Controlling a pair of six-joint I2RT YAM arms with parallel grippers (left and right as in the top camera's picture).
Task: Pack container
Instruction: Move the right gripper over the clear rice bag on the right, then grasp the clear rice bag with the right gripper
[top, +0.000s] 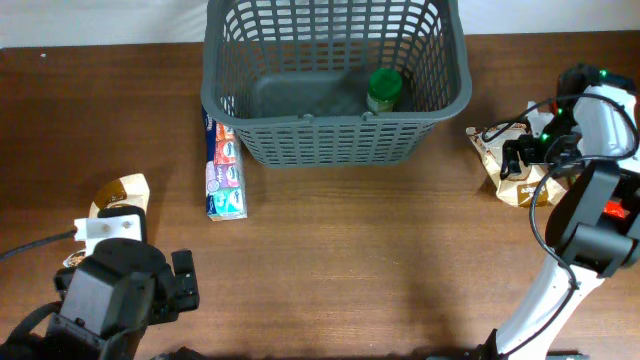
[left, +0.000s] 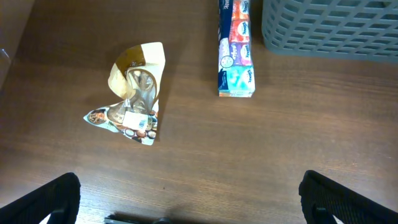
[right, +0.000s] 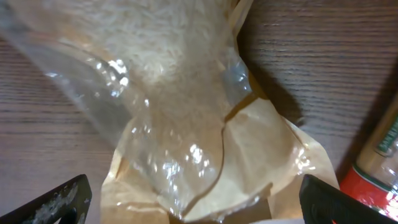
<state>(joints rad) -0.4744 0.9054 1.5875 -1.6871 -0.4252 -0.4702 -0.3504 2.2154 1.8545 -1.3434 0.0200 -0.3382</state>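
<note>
A: Container position?
B: The grey basket stands at the far middle of the wooden table. A green-lidded jar stands upright on its floor, right of centre. A strip of tissue packs lies just beside its left front corner
A: Gripper status?
B: The left gripper is spread wide and holds nothing, with a tan snack bag on the table ahead. The right gripper is spread wide astride a clear-windowed paper bag; I cannot tell whether they touch
</note>
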